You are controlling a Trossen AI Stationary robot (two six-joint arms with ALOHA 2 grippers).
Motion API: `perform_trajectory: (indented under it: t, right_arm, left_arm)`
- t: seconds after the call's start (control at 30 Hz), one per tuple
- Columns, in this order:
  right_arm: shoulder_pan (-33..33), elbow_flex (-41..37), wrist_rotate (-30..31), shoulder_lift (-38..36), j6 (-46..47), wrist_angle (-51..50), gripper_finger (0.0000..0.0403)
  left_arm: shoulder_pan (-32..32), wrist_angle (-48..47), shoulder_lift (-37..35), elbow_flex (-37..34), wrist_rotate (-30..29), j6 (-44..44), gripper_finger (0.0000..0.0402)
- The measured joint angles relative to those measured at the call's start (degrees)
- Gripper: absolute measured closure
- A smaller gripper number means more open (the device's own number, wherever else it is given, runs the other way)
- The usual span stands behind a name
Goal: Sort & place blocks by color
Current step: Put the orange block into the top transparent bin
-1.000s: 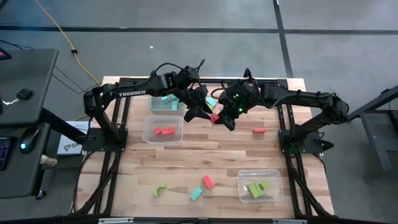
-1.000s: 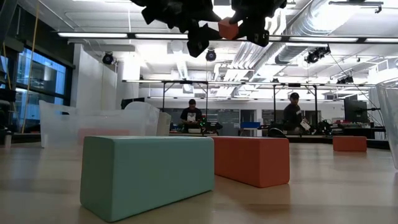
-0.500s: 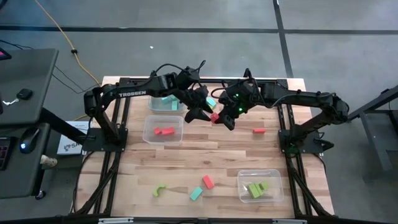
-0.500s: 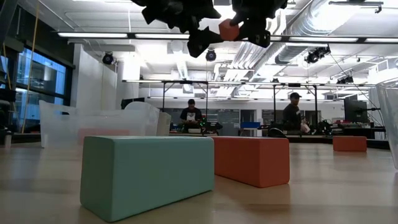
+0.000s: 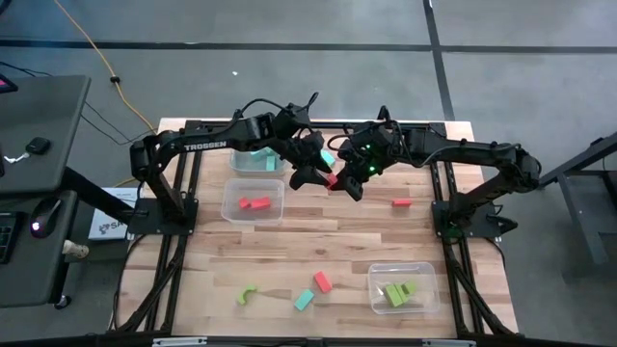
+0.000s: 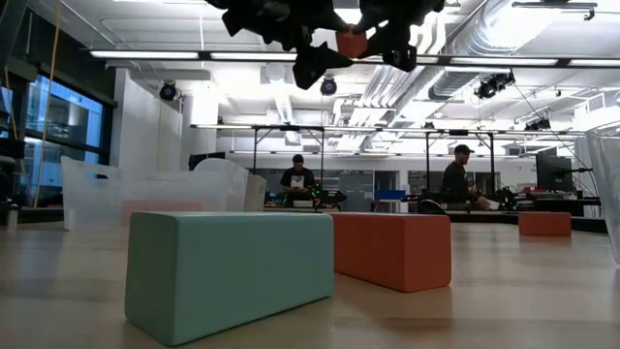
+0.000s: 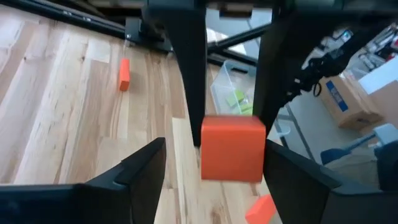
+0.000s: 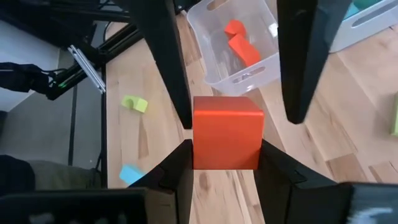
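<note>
A red-orange cube (image 5: pixel 333 180) hangs high over the table's far middle, in my right gripper (image 5: pixel 339 183). In the low view the cube (image 6: pixel 351 42) is near the top edge. My left gripper (image 5: pixel 316 177) is open and faces it from the table's left. In the left wrist view its fingers (image 7: pixel 146 165) stand on either side of the cube (image 7: pixel 233 146); I see a gap on one side and cannot tell about the other. Other blocks lie loose on the table: a red one (image 5: pixel 401 202), a cyan one (image 5: pixel 328 157), a green arch (image 5: pixel 247 294), another cyan (image 5: pixel 304 300) and another red (image 5: pixel 322 281). My right gripper (image 8: pixel 226 149) pinches the red-orange cube between its two fingers, on two opposite side faces (image 8: pixel 199 155). The fingers come from the table's right. The cube is lifted clear of the table and sits square in the hold.
Three clear bins stand on the table: one with red blocks (image 5: pixel 253 200) at left, one with cyan blocks (image 5: pixel 253 159) behind it, one with green blocks (image 5: pixel 400 287) at near right. A cyan block (image 6: pixel 228 271) and a red block (image 6: pixel 392 250) lie close to the low camera. People sit in the room behind.
My left gripper has edged a little toward the cube held by my right gripper, staying open. The cube has stayed lifted at about the same spot.
</note>
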Motion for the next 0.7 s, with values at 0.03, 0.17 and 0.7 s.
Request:
perform_trajectory:
  t: [0.03,0.17,0.7]
  right_arm:
    - [0.00,0.00,0.04,0.00,0.13,0.17,0.0291]
    - [0.00,0.00,0.39,0.00,0.95,0.38,0.0291]
    - [0.02,0.00,0.56,0.00,1.13,0.46,0.0245]
  left_arm:
    - [0.00,0.42,0.00,-0.01,0.09,-0.23,0.0175]
    - [-0.27,1.12,0.00,-0.02,0.10,0.44,0.0210]
    - [-0.81,0.99,0.00,-0.01,0.61,0.82,0.0340]
